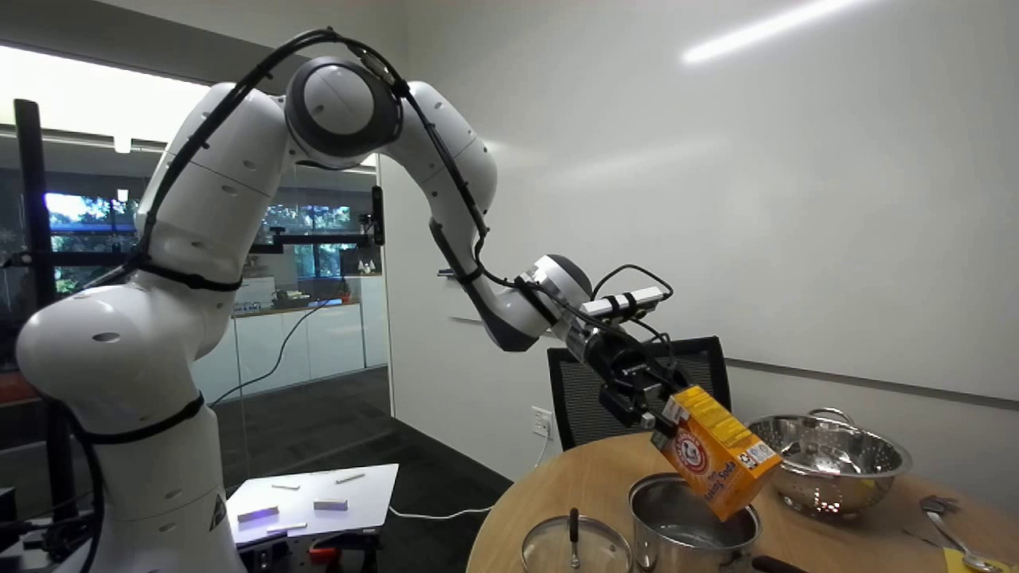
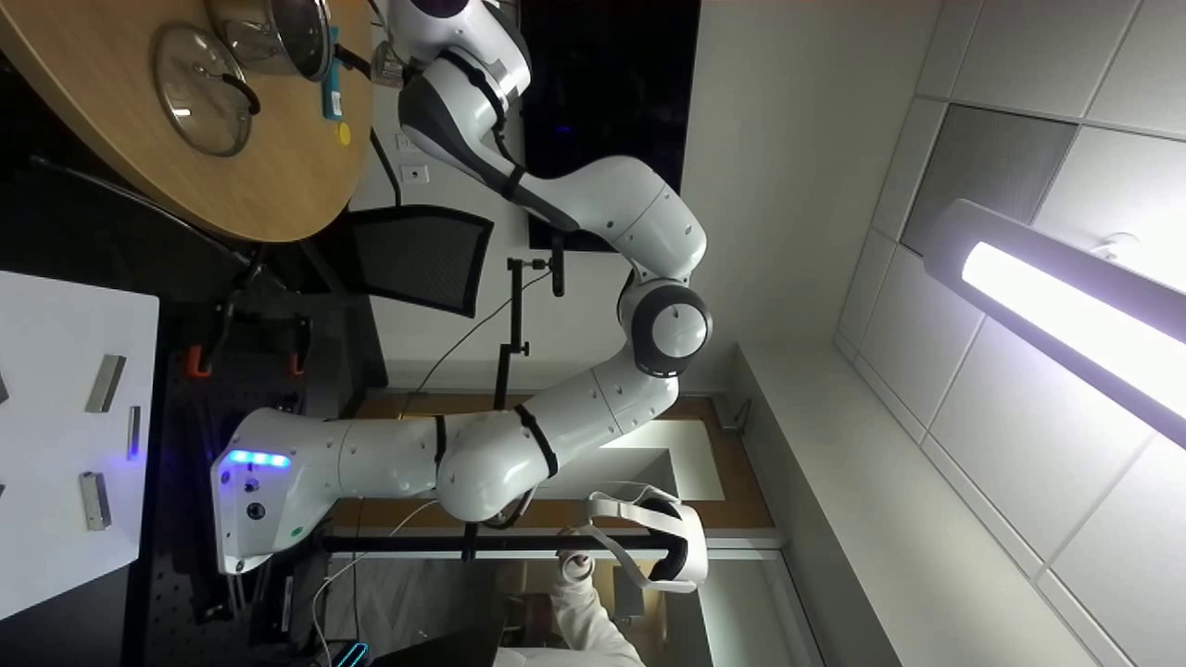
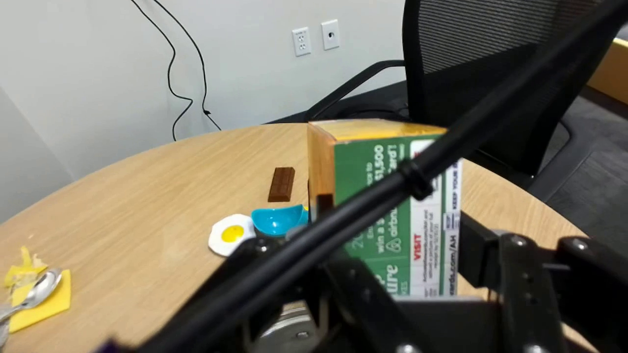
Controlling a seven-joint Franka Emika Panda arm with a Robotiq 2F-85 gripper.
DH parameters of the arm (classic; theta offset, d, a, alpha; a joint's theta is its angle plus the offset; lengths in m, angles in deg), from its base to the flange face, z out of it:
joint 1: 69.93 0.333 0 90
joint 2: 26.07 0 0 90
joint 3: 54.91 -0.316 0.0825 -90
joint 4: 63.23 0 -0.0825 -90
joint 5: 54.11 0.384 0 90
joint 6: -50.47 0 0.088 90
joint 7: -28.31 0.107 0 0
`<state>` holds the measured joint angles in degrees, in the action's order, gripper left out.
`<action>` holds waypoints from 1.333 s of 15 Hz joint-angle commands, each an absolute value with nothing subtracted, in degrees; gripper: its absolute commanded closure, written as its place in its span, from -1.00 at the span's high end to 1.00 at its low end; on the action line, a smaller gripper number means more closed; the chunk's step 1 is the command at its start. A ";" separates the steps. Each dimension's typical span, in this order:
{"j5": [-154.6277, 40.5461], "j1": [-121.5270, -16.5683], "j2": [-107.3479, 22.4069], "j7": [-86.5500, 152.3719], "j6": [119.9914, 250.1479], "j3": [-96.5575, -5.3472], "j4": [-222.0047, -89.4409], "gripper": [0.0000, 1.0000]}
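My gripper (image 1: 667, 414) is shut on an orange baking soda box (image 1: 716, 458) and holds it tilted in the air. In an exterior view the box overlaps the far right rim of a steel pot (image 1: 649, 525); whether it touches the pot cannot be told. In the wrist view a green printed side of the box (image 3: 360, 162) stands between the fingers (image 3: 397, 245), partly hidden by a black cable. The pot also shows in an exterior view (image 2: 259, 42), where the gripper is partly hidden by the arm. A glass lid (image 1: 549, 549) with a black handle lies beside the pot.
A steel colander (image 1: 836, 481) stands behind the pot on the round table (image 1: 509, 525). In the wrist view are a toy egg (image 3: 221, 240), a blue scoop (image 3: 277, 220), a chocolate bar (image 3: 282, 184) and a spoon (image 3: 46, 287) on yellow pieces. A black chair (image 1: 573, 398) stands at the table's edge.
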<state>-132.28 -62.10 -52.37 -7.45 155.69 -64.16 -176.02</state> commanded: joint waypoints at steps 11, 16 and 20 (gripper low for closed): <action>-107.36 -69.43 -47.19 -10.80 161.74 -62.53 -174.75 -0.45; -98.90 -71.89 -47.43 -11.97 164.52 -61.77 -175.42 -0.45; -87.72 -73.80 -47.72 -14.28 169.79 -61.61 -176.83 -0.45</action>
